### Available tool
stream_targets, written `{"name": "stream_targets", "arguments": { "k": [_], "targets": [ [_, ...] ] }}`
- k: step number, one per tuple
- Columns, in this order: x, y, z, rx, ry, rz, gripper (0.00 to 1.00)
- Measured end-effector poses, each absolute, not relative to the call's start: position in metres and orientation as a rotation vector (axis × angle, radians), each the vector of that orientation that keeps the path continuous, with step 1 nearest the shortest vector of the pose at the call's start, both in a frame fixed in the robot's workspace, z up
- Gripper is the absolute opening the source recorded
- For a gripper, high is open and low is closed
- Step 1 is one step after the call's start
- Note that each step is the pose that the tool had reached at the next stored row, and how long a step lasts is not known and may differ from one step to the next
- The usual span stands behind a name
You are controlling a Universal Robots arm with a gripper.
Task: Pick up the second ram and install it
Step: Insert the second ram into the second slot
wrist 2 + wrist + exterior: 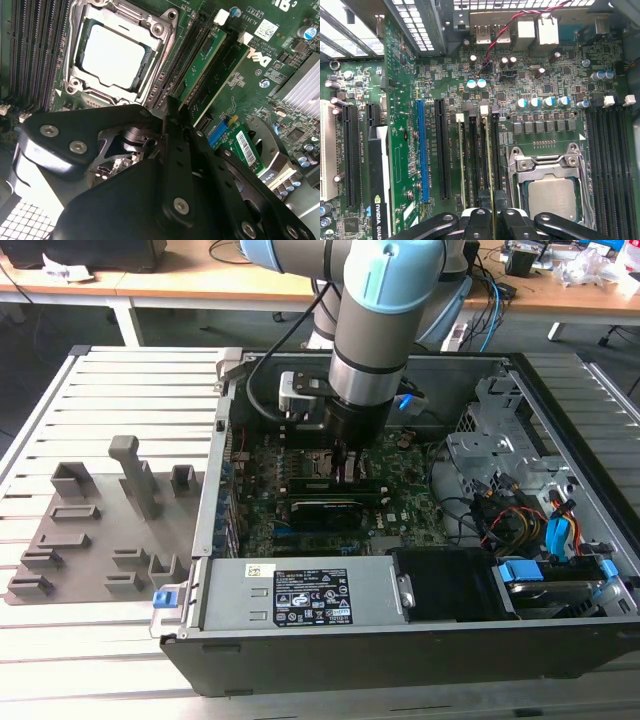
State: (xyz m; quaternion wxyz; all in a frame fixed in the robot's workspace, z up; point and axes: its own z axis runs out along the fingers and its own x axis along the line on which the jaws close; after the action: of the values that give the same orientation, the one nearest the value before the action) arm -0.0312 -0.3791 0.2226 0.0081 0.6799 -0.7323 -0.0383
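Observation:
The second ram (202,60) is a thin green stick standing in a motherboard slot beside the CPU socket (115,55). In the first wrist view the second ram (488,160) shows edge-on, running down between my black fingers. My gripper (492,215) is shut on it, the two fingers pressed close on either side. In the second wrist view my gripper (175,110) meets the stick at its near end. In the exterior view my gripper (350,468) reaches straight down into the open computer case, over the slots next to the socket (315,462).
Another thin stick (461,160) stands in a neighbouring slot. A black card (325,512) lies just in front of the gripper. The power supply (300,595) lines the case's near side, and cables with the drive cage (520,500) crowd the exterior view's right. A grey fixture tray (100,530) sits outside.

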Motion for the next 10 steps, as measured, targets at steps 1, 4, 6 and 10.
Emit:
{"name": "stream_targets", "arguments": {
  "k": [1, 4, 6, 10],
  "targets": [
    [-0.0312, -0.3791, 0.2226, 2.125, -2.288, -0.120, 0.14],
    [-0.0312, -0.3792, 0.2218, 2.127, -2.288, -0.121, 0.14],
    [-0.0312, -0.3791, 0.2201, 2.127, -2.289, -0.124, 0.14],
    [-0.0312, -0.3791, 0.2186, 2.128, -2.290, -0.126, 0.14]
  ]
}}
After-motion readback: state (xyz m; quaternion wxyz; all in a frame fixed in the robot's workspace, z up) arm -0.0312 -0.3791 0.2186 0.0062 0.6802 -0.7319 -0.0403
